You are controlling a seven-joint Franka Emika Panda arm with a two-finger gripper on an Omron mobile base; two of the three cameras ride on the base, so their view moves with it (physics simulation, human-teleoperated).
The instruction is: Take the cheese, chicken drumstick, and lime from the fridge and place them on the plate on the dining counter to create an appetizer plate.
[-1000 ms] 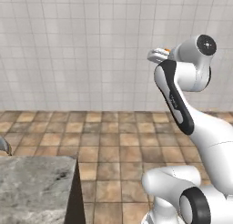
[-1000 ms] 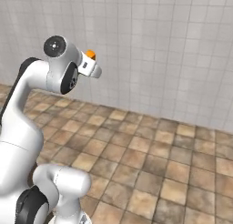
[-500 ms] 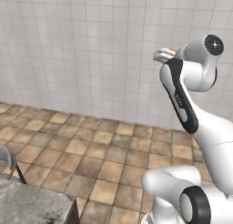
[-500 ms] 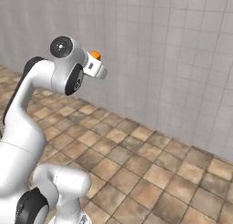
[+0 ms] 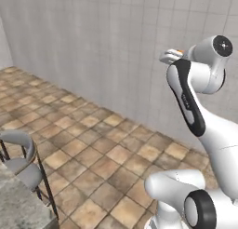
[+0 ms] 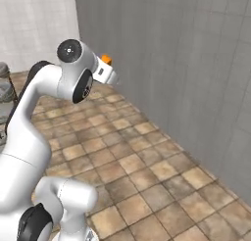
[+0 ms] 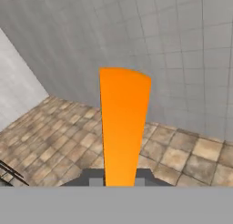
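Observation:
My gripper (image 7: 119,180) is shut on the cheese (image 7: 124,127), a tall orange wedge that stands between the fingers in the hand view. The arm holds it high, in front of a grey tiled wall. From the left base view an orange tip of the cheese (image 5: 179,51) peeks past the gripper (image 5: 171,57). In the right base view the cheese (image 6: 105,59) sits on top of the gripper (image 6: 110,74). A corner of the dining counter (image 5: 18,209) shows at the lower left. The plate, fridge, lime and chicken drumstick are out of view.
A grey metal-legged stool (image 5: 21,158) stands beside the counter corner. Brown tiled floor (image 5: 102,149) stretches ahead to the grey tiled wall (image 5: 93,46). Another stool (image 6: 6,90) sits at the left edge of the right base view.
The whole picture has shifted as the base turns: the counter slid to the lower left and a stool came into view. The gripper still holds the cheese high.

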